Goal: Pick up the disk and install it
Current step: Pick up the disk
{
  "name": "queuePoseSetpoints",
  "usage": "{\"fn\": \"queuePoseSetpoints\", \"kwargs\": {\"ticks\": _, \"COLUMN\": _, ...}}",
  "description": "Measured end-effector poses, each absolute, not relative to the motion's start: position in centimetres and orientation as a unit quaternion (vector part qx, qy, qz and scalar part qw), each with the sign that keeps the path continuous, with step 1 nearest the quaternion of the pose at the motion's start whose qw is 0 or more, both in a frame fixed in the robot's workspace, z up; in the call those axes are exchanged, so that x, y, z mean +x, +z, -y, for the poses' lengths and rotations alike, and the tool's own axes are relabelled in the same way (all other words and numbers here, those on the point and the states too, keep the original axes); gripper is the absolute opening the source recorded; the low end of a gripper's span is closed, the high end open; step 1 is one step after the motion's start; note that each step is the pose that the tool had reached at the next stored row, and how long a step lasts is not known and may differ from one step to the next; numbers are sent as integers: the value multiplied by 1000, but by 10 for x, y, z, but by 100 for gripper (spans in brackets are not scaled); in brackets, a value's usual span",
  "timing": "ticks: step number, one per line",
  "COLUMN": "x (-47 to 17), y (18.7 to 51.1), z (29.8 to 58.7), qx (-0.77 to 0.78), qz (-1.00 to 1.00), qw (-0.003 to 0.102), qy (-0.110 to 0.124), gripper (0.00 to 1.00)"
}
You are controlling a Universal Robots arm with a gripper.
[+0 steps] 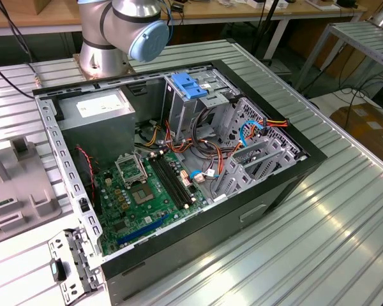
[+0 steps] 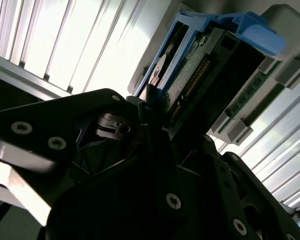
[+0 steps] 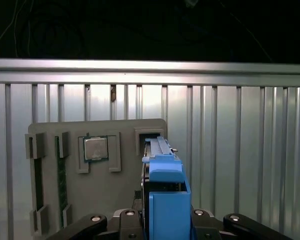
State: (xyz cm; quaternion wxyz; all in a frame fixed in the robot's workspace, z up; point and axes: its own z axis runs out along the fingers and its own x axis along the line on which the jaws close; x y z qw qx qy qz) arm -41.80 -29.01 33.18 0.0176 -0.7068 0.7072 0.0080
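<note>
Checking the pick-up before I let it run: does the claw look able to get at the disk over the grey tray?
Yes. The disk is on edge over the grey tray, nothing covers it, and the claw already holds it.

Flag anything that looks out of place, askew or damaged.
Nothing stands out. The disk is held on edge, straight, over the grey tray, in the gripper. The open computer case lies flat, its cables loose but inside it.
</note>
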Motion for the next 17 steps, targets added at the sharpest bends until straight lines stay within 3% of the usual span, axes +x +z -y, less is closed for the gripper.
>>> {"fn": "queuePoseSetpoints", "kwargs": {"ticks": 17, "x": -418, "y": 346, "z": 290, "qx": -707, "qz": -707, "qw": 18, "qy": 9, "gripper": 36}}
